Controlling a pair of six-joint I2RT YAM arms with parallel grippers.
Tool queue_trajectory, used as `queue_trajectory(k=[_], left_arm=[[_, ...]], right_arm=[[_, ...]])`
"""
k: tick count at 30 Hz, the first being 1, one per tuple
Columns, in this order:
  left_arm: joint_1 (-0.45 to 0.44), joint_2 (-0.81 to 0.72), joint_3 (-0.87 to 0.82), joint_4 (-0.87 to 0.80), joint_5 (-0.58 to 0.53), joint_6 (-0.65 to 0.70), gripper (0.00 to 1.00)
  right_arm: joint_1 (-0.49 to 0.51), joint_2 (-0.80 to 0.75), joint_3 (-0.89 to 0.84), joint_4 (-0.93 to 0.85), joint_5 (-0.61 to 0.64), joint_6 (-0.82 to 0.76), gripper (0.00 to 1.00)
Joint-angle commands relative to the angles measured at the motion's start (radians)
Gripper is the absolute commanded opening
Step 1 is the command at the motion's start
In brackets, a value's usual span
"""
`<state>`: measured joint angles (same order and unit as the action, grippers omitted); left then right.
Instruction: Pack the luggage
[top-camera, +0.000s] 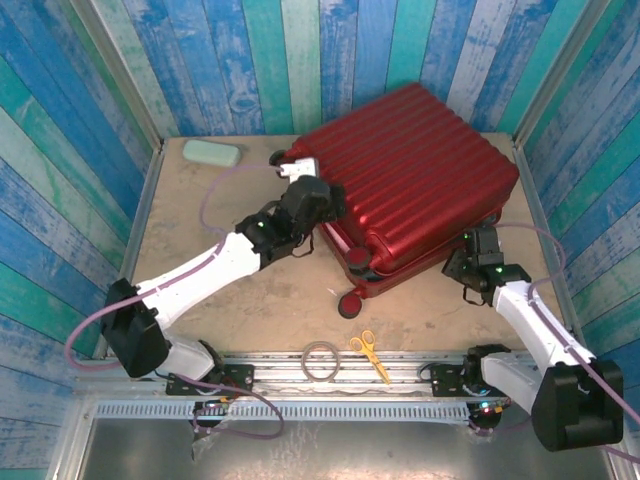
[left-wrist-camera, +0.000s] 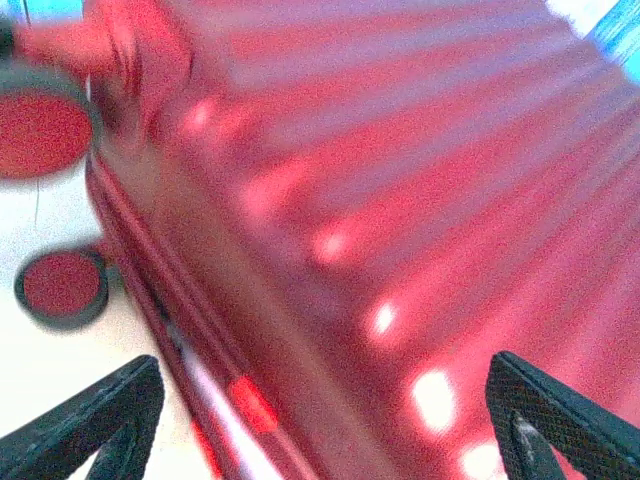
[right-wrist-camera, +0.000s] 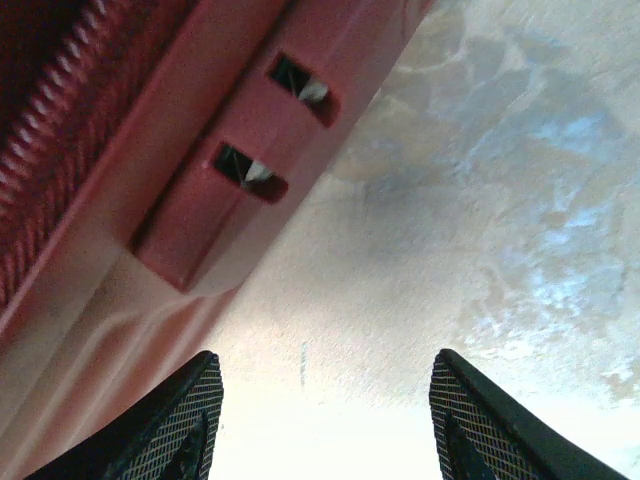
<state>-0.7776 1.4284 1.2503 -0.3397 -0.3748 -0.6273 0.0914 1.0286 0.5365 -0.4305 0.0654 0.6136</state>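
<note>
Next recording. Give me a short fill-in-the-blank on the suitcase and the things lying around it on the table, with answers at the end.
1. The red luggage lies flat on the table with its shell ____, not open.
2. The scissors near the table's near edge have ____ handles.
3. The pale green pouch lies in the table's far ____ corner.

Missing words: closed; yellow; left.

The luggage (left-wrist-camera: 400, 200) looks blurred and cropped from the left wrist
</note>
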Motion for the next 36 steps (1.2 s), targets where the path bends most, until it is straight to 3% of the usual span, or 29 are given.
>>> queue_trajectory(k=[1, 4, 7, 10, 12, 14, 18, 22, 28, 33, 36], left_arm=[[0.285, 0.120, 0.287, -0.162, 0.106, 0.206, 0.97], [0.445, 0.334, 0.583, -0.278, 0.184, 0.258, 0.97], [0.542, 0.613, 0.951, -0.402, 0.247, 0.293, 0.95], [0.620, 0.915, 1.330, -0.496, 0.419, 0.296, 0.87], [0.658, 1.052, 1.446, -0.473, 0.555, 0.291, 0.81], [0.676, 1.095, 1.394, -0.376, 0.647, 0.286, 0.73], [0.675, 1.080, 1.212, -0.226, 0.739, 0.290, 0.67], [0.665, 1.087, 1.112, -0.224, 0.792, 0.296, 0.65], [0.604, 1.031, 0.927, -0.205, 0.875, 0.357, 0.62], [0.591, 0.783, 0.442, 0.090, 0.870, 0.242, 0.58], [0.590, 0.584, 0.104, 0.286, 0.793, 0.124, 0.56]], right_arm=[[-0.154, 0.133, 0.021, 0.189, -0.141, 0.027, 0.54], [-0.219, 0.293, 0.070, 0.266, -0.207, 0.013, 0.52], [-0.239, 0.427, 0.151, 0.263, -0.284, -0.018, 0.50], [-0.237, 0.413, 0.117, 0.300, -0.287, -0.002, 0.49], [-0.239, 0.394, 0.100, 0.299, -0.257, -0.008, 0.50], [-0.241, 0.405, 0.112, 0.299, -0.238, -0.020, 0.52], [-0.243, 0.514, 0.213, 0.341, -0.300, -0.068, 0.53], [-0.223, 0.659, 0.355, 0.419, -0.434, -0.141, 0.53], [-0.136, 0.769, 0.565, 0.412, -0.473, -0.227, 0.53], [-0.101, 0.866, 0.714, 0.403, -0.574, -0.267, 0.54], [-0.075, 0.909, 0.786, 0.379, -0.609, -0.304, 0.54]])
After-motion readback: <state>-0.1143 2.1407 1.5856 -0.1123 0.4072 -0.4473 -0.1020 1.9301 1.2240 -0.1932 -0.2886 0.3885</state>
